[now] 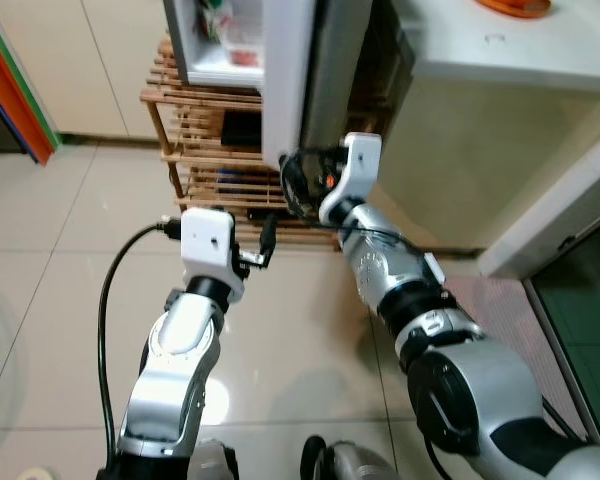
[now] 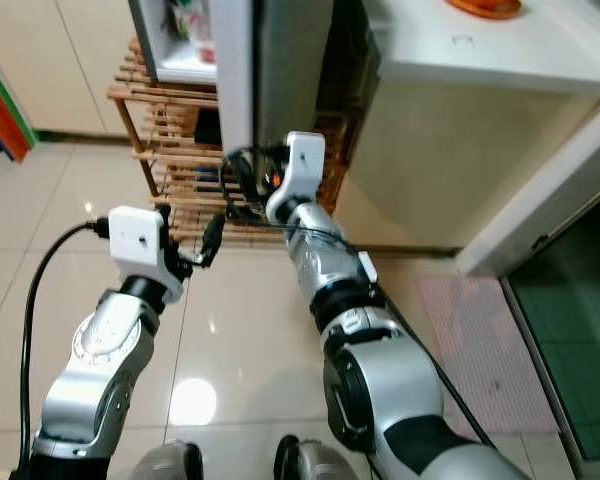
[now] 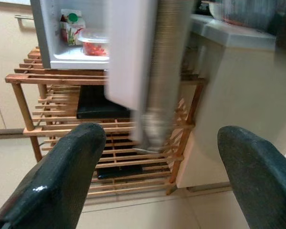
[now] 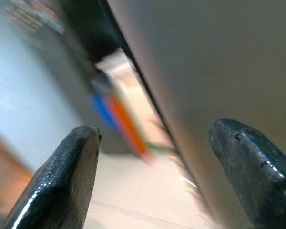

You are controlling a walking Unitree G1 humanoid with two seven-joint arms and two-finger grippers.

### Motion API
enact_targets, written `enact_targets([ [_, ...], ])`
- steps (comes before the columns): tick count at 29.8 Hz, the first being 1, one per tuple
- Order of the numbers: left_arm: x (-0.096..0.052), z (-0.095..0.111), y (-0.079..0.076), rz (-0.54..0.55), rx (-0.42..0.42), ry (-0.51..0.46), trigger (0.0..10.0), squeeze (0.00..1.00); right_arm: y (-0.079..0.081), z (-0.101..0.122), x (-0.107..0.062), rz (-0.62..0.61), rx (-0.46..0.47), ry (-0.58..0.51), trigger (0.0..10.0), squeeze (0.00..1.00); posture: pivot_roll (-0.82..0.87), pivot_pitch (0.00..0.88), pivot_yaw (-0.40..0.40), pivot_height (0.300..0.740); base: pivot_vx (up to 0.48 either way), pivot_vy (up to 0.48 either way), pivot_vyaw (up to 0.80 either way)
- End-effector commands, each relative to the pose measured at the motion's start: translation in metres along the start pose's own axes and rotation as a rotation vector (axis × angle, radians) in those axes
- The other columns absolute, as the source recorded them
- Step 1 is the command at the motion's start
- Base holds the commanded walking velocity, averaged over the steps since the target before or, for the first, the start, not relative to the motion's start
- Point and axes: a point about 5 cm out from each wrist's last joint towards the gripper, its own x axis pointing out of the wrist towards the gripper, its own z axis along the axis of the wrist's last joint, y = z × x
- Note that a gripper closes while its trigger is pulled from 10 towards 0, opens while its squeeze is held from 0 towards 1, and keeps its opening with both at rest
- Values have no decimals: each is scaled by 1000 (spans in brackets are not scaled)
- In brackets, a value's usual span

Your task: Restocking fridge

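Note:
A small white fridge stands on a wooden slatted rack, its door swung partly open. On the inside shelf sit a carton with a green cap and a clear tub of red food. My right gripper is up at the door's lower edge and open; in the right wrist view the grey door face runs between its fingers. My left gripper is lower and to the left, open and holding nothing, facing the rack and the door's bottom corner.
A white counter with an orange item on it stands right of the fridge. A black flat object lies on a rack shelf. A dark glass door is at the right, an orange and green panel at the left.

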Motion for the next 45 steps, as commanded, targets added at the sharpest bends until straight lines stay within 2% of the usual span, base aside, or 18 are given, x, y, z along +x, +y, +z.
enact_targets([
  [1, 2, 0, -7, -18, 0, -1, 10000, 0, 93, -19, 28, 297, 253, -26, 10000, 0, 63, 121, -122, 740, 0, 0, 0],
  [3, 4, 0, -8, -21, -1, -2, 10000, 0, 106, -13, 27, 395, 292, -20, 10000, 0, 62, 111, -122, 740, 0, 0, 0],
  [5, 6, 0, -7, -22, 0, -2, 10000, 0, 102, -12, 22, 388, 258, -11, 10000, 0, 53, 97, -117, 740, 0, 0, 0],
  [7, 12, -3, -5, -14, 4, 1, 10000, 0, 75, -17, 13, 292, 155, 14, 10000, 0, 41, 73, -108, 740, 0, 0, 0],
  [8, 12, -3, -5, -14, 4, 1, 10000, 0, 75, -17, 13, 292, 155, 14, 10000, 0, 41, 73, -108, 740, 0, 0, 0],
  [9, 15, -6, -3, -4, 16, 17, 10000, 0, 55, -20, 6, 200, 75, 29, 10000, 0, 36, 60, -104, 740, 0, 0, 0],
  [12, 23, -10, 1, 9, 36, 35, 10000, 0, 18, -22, -14, 16, -85, 80, 10000, 0, 29, 32, -95, 740, 0, 0, 0],
  [14, 29, -7, 3, 1, 50, 23, 10000, 0, -16, -17, -37, -148, -193, 91, 10000, 0, 21, 5, -82, 740, 0, 0, 0],
  [15, 29, -7, 3, 1, 50, 23, 10000, 0, -16, -17, -37, -148, -193, 91, 10000, 0, 21, 5, -82, 740, 0, 0, 0],
  [16, 34, -5, 5, -5, 56, 10, 10000, 0, -35, -14, -54, -237, -240, 90, 10000, 0, 8, 0, -65, 740, 0, 0, 0],
  [17, 36, -4, 5, -8, 57, 4, 10000, 0, -40, -13, -60, -264, -242, 87, 10000, 0, 8, 0, -65, 740, 0, 0, 0],
  [20, 42, -1, 5, -31, 65, -19, 10000, 0, -66, -11, -93, -421, -347, 103, 10000, 0, -16, 0, -43, 740, 0, 0, 0],
  [21, 42, -1, 5, -31, 65, -19, 10000, 0, -66, -11, -93, -421, -347, 103, 10000, 0, -16, 0, -43, 740, 0, 0, 0],
  [22, 45, 0, 4, -39, 60, -30, 10000, 0, -75, -11, -112, -477, -441, 114, 10000, 0, -28, 0, -30, 740, 0, 0, 0],
  [27, 48, 2, 3, -53, 31, -45, 10000, 0, -83, -15, -134, -552, -481, 137, 10000, 0, -43, 0, -19, 740, 0, 0, 0],
  [28, 49, 0, 0, -67, 50, -46, 10000, 0, -86, -22, -147, -591, -481, 161, 10000, 0, -49, 0, -11, 740, 255, 0, 0],
  [29, 50, -1, 0, -68, 64, -47, 10000, 0, -86, -24, -150, -598, -481, 167, 10000, 0, -50, 0, -10, 740, 334, 0, 0],
  [45, 48, -6, 4, -65, 102, -38, 10000, 0, -81, -42, -148, -583, -452, 216, 10000, 0, -23, 0, -12, 740, 437, 0, 0],
])
